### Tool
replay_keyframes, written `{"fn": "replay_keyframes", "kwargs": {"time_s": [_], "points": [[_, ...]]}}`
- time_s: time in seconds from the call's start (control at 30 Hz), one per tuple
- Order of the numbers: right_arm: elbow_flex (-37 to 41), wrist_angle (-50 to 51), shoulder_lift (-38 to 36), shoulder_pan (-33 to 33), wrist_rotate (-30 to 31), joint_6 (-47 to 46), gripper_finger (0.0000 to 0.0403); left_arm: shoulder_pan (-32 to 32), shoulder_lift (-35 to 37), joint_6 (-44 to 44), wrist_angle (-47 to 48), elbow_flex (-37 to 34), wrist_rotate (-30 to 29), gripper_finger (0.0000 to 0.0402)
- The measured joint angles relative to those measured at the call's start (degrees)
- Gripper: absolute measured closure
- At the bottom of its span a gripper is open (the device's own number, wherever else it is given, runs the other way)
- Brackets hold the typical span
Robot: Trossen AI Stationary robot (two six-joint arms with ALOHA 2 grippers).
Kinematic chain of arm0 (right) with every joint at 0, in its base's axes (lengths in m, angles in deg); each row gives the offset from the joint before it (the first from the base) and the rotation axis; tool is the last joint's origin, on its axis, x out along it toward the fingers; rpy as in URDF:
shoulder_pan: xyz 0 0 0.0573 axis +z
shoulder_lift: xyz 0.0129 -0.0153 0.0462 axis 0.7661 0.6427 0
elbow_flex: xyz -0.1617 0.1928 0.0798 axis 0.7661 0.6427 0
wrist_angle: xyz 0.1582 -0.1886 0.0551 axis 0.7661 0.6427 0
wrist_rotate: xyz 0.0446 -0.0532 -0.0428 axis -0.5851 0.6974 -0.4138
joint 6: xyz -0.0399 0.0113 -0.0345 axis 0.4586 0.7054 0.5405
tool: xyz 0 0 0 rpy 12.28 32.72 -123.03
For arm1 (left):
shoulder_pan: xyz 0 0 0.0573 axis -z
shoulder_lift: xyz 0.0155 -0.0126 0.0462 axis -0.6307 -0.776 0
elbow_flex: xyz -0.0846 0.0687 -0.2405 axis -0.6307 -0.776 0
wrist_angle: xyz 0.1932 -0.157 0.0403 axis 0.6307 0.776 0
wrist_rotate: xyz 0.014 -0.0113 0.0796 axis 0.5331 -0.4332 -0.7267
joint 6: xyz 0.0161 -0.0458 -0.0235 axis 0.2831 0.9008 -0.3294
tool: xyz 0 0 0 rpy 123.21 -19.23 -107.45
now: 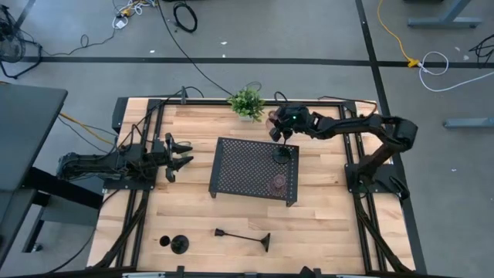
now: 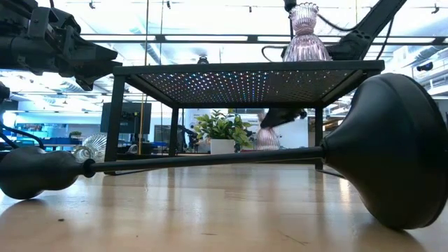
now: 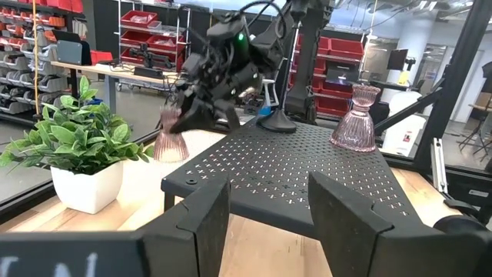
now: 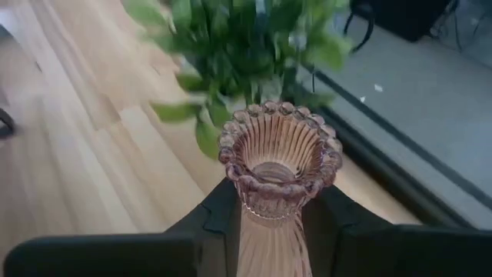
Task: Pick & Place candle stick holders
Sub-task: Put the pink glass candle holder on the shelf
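Overhead view: right gripper (image 1: 272, 125) sits at the far right corner of the black perforated tray (image 1: 239, 166), just beside the potted plant (image 1: 247, 103), w/ a pinkish glass holder (image 1: 270, 122) in its fingers. On the tray near it stands a black stemmed holder (image 1: 282, 152), seen end-on, and a second pink glass holder (image 1: 276, 183) stands nearer the tray's front right corner. Left gripper (image 1: 184, 153) waits left of the tray, fingers apart, nothing between them. Another black stemmed holder (image 1: 245, 236) lies on its side on the wooden table (image 1: 332, 224) in front of the tray, and a third one (image 1: 177, 244) stands upright to its left. Low view: the lying black holder (image 2: 210, 162) spans the pic, flared base at right; a pink glass holder (image 2: 305, 35) stands on top of the tray (image 2: 245, 75); behind, under tray level, the gripped pink one (image 2: 267, 137) shows next to the plant (image 2: 222, 130). Left wrist view: right gripper (image 3: 188, 115) is off the tray's far corner w/ the pink holder (image 3: 170, 138) hanging tilted from it, clear of the tray (image 3: 292, 173); second pink holder (image 3: 355, 119) upright on the tray, black holder's base (image 3: 277, 123) beyond. Right wrist view: dark fingers (image 4: 219, 219) clamped on both sides of the ribbed pink holder (image 4: 277, 165), its scalloped cup mouth facing the cam; plant (image 4: 246, 46) is blurred behind.
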Motion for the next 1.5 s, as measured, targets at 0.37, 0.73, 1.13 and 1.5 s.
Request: {"fn": "replay_keyframes", "kwargs": {"time_s": [0.37, 0.73, 1.13, 1.5], "points": [[-0.1, 10.2, -13.8, -0.3, 0.3, -0.2, 0.0312, 0.0, 0.0, 0.0, 0.0, 0.0, 0.0, 0.0223], [-0.2, 12.9, -26.0, -0.3, 0.3, -1.8, 0.0312, 0.0, 0.0, 0.0, 0.0, 0.0, 0.2, 0.0223], [-0.2, 13.2, -35.7, -0.2, -0.7, -4.2, 0.0312, 0.0, 0.0, 0.0, 0.0, 0.0, 0.2, 0.0223], [-0.7, 10.1, -43.4, 0.1, -3.0, -7.7, 0.0312, 0.0, 0.0, 0.1, -0.6, 0.0, 0.2, 0.0223]]}}
